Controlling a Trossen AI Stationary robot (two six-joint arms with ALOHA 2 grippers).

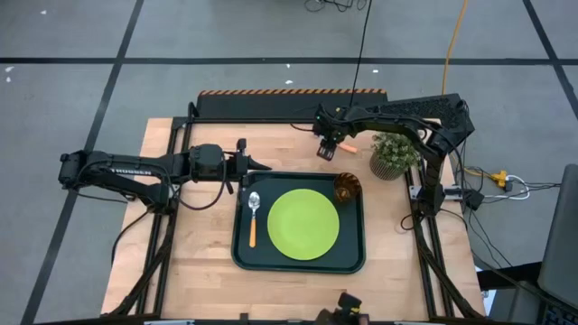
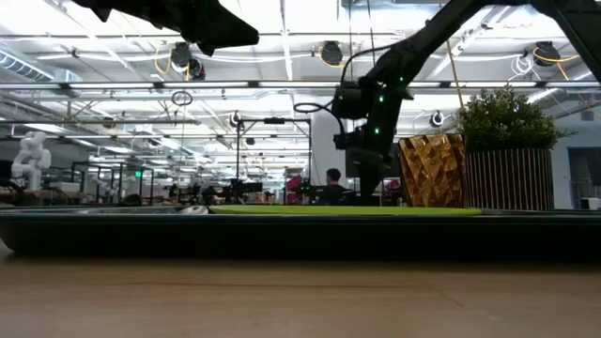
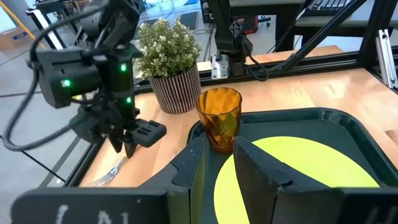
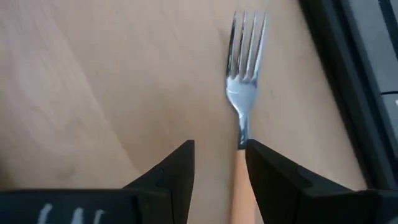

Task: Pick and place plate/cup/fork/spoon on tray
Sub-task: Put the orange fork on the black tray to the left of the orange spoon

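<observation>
So the right gripper (image 1: 327, 150) is hanging over the fork (image 4: 244, 99) near the desk's far edge, fingers parted around the orange handle, not clamping it. The left gripper (image 1: 255, 163) is waiting at the tray's (image 1: 298, 265) far-left corner, parted and empty. Plate (image 1: 303, 224), spoon (image 1: 254, 217) and cup (image 1: 347, 188) are sitting on the tray.

A pale wooden tabletop (image 1: 298, 153) stands on a grey floor (image 1: 72, 108) crossed by dark lines. A strip of orange-and-black hazard tape (image 1: 291, 91) runs along the tabletop's far edge. Beyond it lies a large open hall with white ceiling beams, round lamps (image 2: 331, 53) and bright overhead light. A seated person (image 2: 331, 186) shows far off, and a white humanoid figure (image 2: 30, 160) stands by distant workbenches.
</observation>
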